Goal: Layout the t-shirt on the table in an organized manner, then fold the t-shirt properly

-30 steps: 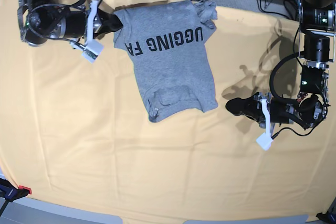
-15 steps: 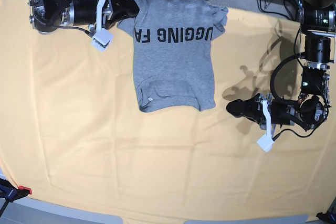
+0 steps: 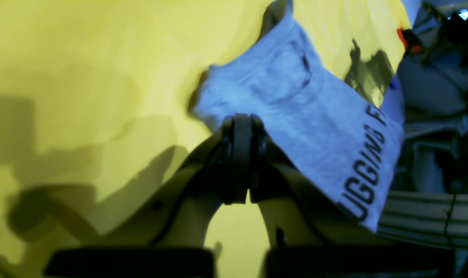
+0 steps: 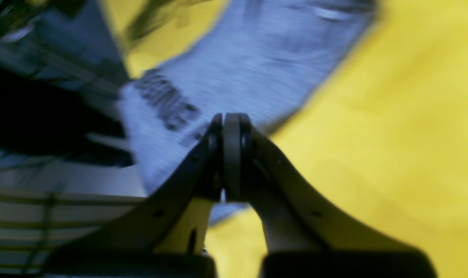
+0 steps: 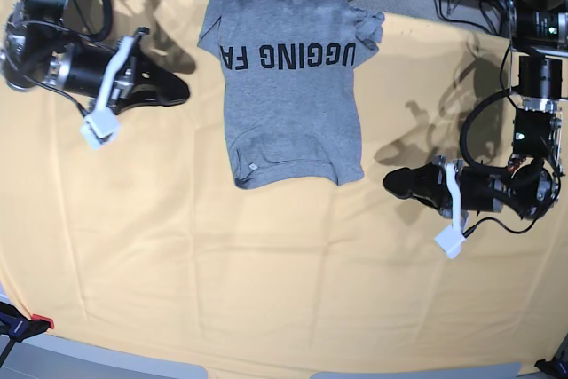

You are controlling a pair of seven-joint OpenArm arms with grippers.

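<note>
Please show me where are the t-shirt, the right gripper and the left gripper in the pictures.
t-shirt (image 5: 288, 108): base view, on the grey body below the lettering.
right gripper (image 5: 180, 92): base view, at the dark closed fingertips, beside the shirt.
left gripper (image 5: 392, 182): base view, at the dark closed fingertips, apart from the shirt.

The t-shirt (image 5: 293, 86) lies on the table (image 5: 266, 281) toward its far edge, its upper end hanging over that edge. The right gripper (image 5: 177, 90) sits left of the t-shirt, apart from it. The left gripper (image 5: 395, 182) sits to the t-shirt's right, nearer its lower corner.
</note>
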